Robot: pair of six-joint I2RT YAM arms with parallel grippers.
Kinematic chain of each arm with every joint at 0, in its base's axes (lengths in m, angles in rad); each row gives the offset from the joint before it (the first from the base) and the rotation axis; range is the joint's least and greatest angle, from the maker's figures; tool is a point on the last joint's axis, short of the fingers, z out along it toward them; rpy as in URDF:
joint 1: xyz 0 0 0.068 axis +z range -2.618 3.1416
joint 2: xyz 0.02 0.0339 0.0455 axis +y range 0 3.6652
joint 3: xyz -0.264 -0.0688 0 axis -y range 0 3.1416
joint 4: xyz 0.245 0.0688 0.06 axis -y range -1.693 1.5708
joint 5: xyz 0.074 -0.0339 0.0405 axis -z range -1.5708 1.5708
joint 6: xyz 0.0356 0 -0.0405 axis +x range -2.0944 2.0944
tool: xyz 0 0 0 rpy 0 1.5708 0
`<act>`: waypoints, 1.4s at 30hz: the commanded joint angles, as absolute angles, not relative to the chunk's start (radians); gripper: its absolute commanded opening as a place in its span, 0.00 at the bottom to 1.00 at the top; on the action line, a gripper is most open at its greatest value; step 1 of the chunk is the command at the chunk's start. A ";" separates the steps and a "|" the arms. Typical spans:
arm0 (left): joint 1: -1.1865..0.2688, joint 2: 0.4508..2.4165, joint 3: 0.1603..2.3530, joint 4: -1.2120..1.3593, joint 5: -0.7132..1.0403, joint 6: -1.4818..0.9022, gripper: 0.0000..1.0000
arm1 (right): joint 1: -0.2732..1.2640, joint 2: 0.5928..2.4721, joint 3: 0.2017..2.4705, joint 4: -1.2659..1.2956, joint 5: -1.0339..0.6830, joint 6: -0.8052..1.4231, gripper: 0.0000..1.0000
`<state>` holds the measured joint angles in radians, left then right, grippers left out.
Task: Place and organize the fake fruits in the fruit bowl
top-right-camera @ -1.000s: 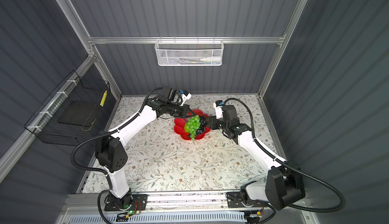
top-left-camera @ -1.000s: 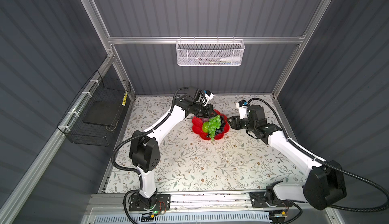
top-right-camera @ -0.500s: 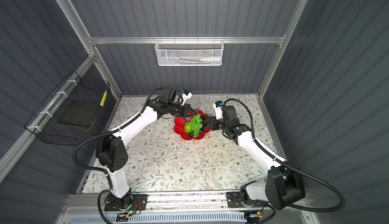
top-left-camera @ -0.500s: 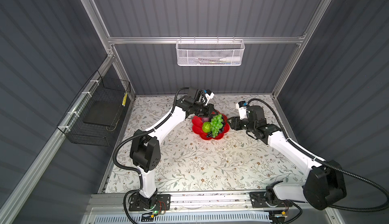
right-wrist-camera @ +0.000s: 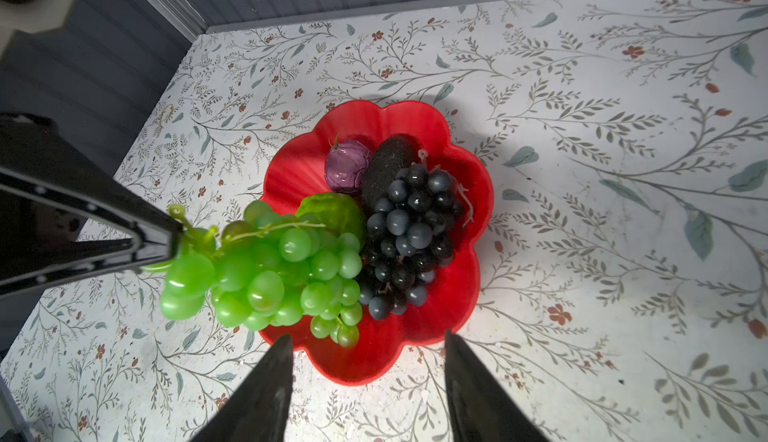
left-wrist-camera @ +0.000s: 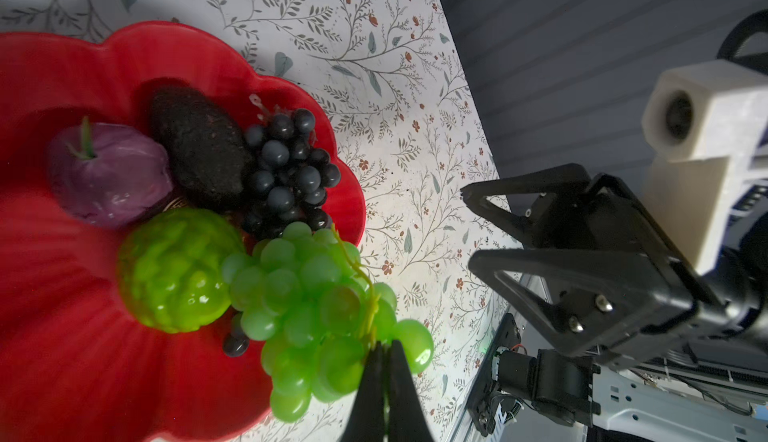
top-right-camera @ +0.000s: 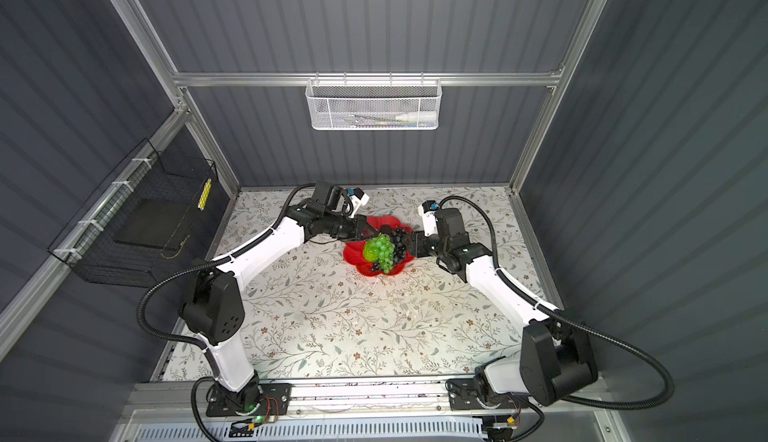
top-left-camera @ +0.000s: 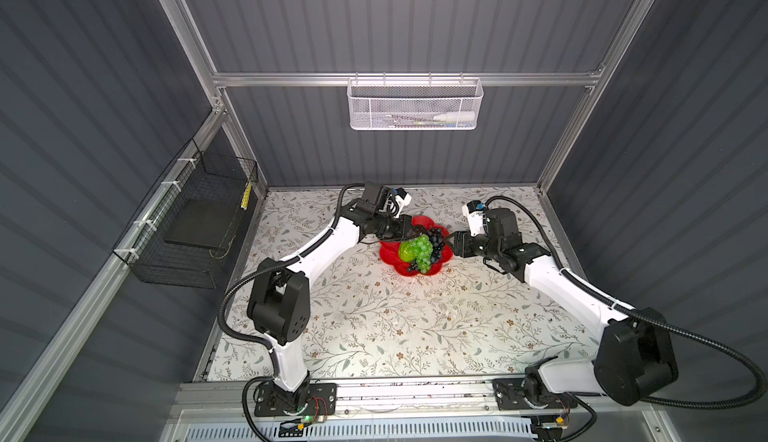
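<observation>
Our left gripper (left-wrist-camera: 384,346) is clenched on the stem of the green grape bunch (left-wrist-camera: 307,290), which reaches from beyond the rim of the red fruit bowl (right-wrist-camera: 457,294) in over the fruit inside. Our right gripper (right-wrist-camera: 365,338) stands released just beside the bowl, holding nothing. We see the dark grape bunch (right-wrist-camera: 409,232), avocado (right-wrist-camera: 386,165), small purple fruit (right-wrist-camera: 347,165) and green bumpy ball (right-wrist-camera: 332,211) lying together in the bowl.

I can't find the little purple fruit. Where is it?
It's inside the red bowl, toward the back middle of the table in both top views. The right wrist view shows the purple fruit beside the dark avocado, near the green ball.
</observation>
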<state>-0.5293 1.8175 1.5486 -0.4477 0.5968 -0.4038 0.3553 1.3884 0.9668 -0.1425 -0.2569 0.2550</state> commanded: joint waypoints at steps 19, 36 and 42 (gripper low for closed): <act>-0.442 1.701 1.383 -0.425 0.563 -0.381 0.00 | 0.445 1.528 1.091 -0.130 -0.325 0.253 0.57; -0.367 1.838 1.457 -0.393 0.552 -0.372 0.00 | 0.533 1.621 1.103 -0.111 -0.385 0.238 0.47; -0.357 1.942 1.532 -0.385 0.584 -0.376 0.00 | 0.557 1.645 1.085 -0.086 -0.408 0.242 0.45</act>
